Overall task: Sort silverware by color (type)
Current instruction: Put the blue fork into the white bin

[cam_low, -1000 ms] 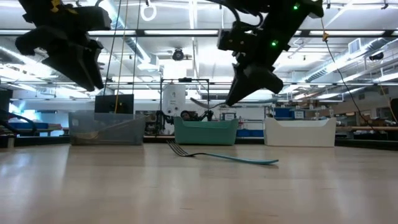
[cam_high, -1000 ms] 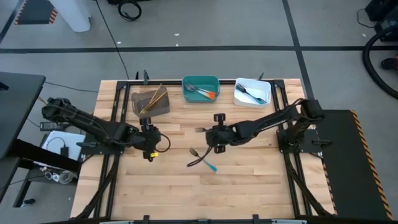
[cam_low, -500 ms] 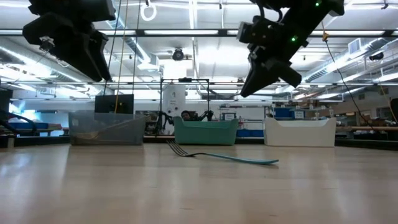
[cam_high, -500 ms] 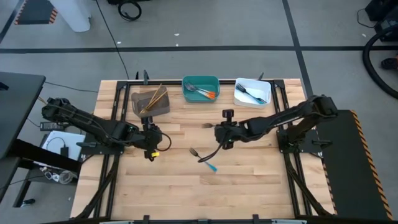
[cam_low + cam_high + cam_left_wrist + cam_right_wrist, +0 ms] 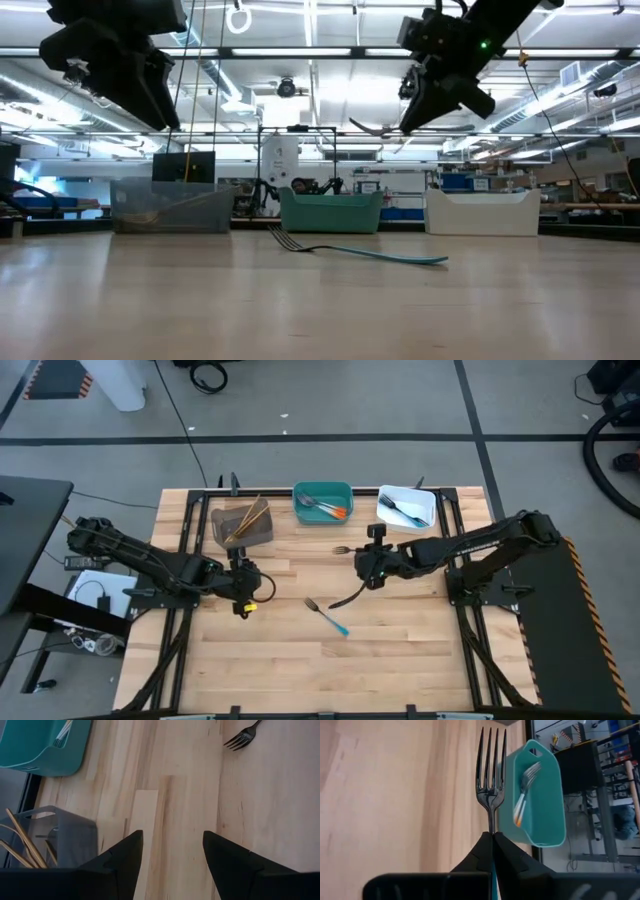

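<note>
Dark fork (image 5: 491, 780): slim, four tines, clamped in right gripper (image 5: 493, 838); left gripper (image 5: 172, 851) spread.

You see a dark metal fork (image 5: 491, 780) against the pale wooden table (image 5: 400, 650), and a blue-handled fork (image 5: 328, 615) lying on its striped planks. The bins behind are grey (image 5: 242, 525), teal (image 5: 322, 491) and white (image 5: 405, 508); the teal one shows orange-handled pieces (image 5: 338, 512), the grey one gold ones (image 5: 250, 516).
</note>
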You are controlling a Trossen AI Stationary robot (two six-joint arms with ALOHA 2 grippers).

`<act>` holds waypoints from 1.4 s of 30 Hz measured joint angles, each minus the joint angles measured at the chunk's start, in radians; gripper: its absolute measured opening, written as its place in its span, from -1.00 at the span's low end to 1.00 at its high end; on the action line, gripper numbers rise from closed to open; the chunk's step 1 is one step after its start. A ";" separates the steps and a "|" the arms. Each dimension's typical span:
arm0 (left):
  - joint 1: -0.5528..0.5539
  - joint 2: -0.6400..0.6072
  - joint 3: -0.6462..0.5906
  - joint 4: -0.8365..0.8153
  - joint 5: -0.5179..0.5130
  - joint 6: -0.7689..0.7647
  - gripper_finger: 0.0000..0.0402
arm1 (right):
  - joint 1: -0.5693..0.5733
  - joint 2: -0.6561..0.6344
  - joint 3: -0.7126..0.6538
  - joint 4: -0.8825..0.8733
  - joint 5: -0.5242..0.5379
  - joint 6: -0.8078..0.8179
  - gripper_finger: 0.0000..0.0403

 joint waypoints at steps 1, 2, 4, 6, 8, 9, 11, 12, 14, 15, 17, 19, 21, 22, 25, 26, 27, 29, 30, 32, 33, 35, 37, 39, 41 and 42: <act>0.000 0.000 0.000 0.000 0.000 0.000 0.08 | -0.006 -0.006 0.000 0.000 0.000 -0.010 -0.96; 0.000 0.000 0.000 0.003 0.000 0.000 0.08 | -0.012 -0.009 0.000 0.000 0.000 -0.021 -0.96; 0.000 0.000 0.000 0.010 0.000 0.000 0.08 | -0.026 -0.015 0.000 0.000 0.000 -0.039 -0.96; 0.000 0.000 0.000 0.010 0.000 -0.001 0.08 | -0.040 -0.020 0.000 -0.002 0.000 -0.050 -0.96; 0.000 0.000 0.000 0.012 0.000 -0.002 0.08 | -0.054 -0.021 0.000 -0.002 0.000 -0.059 -0.96; 0.000 0.000 0.000 0.011 0.000 -0.007 0.08 | -0.062 -0.021 0.000 -0.007 -0.001 -0.062 -0.96; 0.000 0.000 0.000 0.012 0.000 -0.015 0.08 | -0.076 -0.024 0.000 -0.011 -0.001 -0.067 -0.96; 0.000 0.000 0.000 0.012 0.000 -0.015 0.08 | -0.083 -0.025 0.000 -0.010 -0.001 -0.068 -0.96; -0.003 0.000 0.000 0.012 0.000 -0.019 0.08 | -0.098 -0.034 0.000 -0.016 -0.001 -0.072 -0.96; -0.003 0.001 0.000 0.012 0.000 -0.019 0.08 | -0.104 -0.039 0.000 -0.015 -0.001 -0.074 -0.96; -0.003 0.001 0.000 0.012 0.000 -0.020 0.08 | -0.119 -0.051 0.000 -0.017 -0.003 -0.077 -0.96; -0.003 0.001 0.000 0.012 0.000 -0.021 0.08 | -0.131 -0.063 0.000 -0.017 -0.005 -0.080 -0.96; -0.003 0.001 0.000 0.012 0.000 -0.027 0.08 | -0.144 -0.075 0.000 -0.018 -0.007 -0.085 -0.96; -0.003 0.001 0.000 0.012 0.000 -0.027 0.08 | -0.149 -0.079 0.000 -0.021 -0.008 -0.086 -0.96; -0.003 0.001 0.000 0.013 0.000 -0.027 0.08 | -0.166 -0.091 0.000 -0.043 -0.008 -0.086 -0.96; -0.003 0.001 0.000 0.014 0.000 -0.027 0.08 | -0.171 -0.094 0.000 -0.050 -0.007 -0.087 -0.96; -0.003 0.001 0.000 0.015 0.000 -0.027 0.08 | -0.177 -0.097 0.000 -0.055 -0.006 -0.086 -0.96; -0.003 0.001 0.000 0.015 0.001 -0.027 0.08 | -0.192 -0.103 0.000 -0.065 -0.008 -0.086 -0.96; -0.003 0.001 0.000 0.015 0.001 -0.028 0.08 | -0.198 -0.104 0.000 -0.066 -0.008 -0.087 -0.96; -0.003 0.001 0.000 0.015 0.001 -0.037 0.08 | -0.211 -0.105 -0.001 -0.069 -0.008 -0.094 -0.96; -0.003 0.001 0.000 0.014 0.001 -0.040 0.08 | -0.216 -0.108 -0.005 -0.064 -0.008 -0.100 -0.96; -0.003 0.001 0.000 0.013 0.001 -0.041 0.08 | -0.229 -0.119 -0.027 -0.036 -0.008 -0.109 -0.96; -0.003 0.001 0.000 0.012 0.001 -0.041 0.08 | -0.244 -0.135 -0.061 -0.019 -0.009 -0.112 -0.96; -0.003 0.001 0.000 0.011 0.001 -0.041 0.08 | -0.260 -0.154 -0.095 0.000 -0.009 -0.112 -0.96; -0.003 0.001 0.000 0.011 0.001 -0.040 0.08 | -0.279 -0.181 -0.135 0.040 -0.010 -0.113 -0.96; -0.003 0.001 0.000 0.012 0.001 -0.040 0.08 | -0.289 -0.194 -0.153 0.058 -0.011 -0.113 -0.96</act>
